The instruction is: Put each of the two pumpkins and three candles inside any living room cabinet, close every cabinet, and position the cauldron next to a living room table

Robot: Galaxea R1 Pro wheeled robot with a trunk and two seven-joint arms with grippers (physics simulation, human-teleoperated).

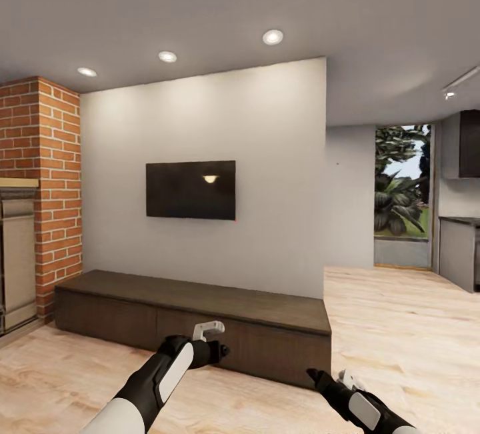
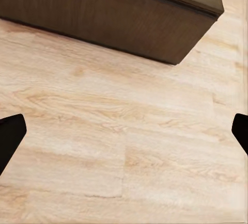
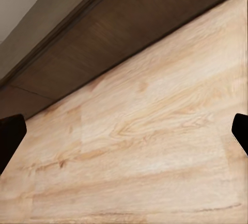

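Empty-handed, both the left gripper (image 1: 212,341) and right gripper (image 1: 331,377) are being held spread before the closed cabinet (image 1: 200,324), where a square, centred approach is advised.

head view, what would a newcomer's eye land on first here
A black flat television hangs mid-wall on the pale grey wall. Directly below it, the long low dark brown wooden cabinet sits on the light wood plank floor, drawer fronts shut. A red brick fireplace column rises at the left edge.
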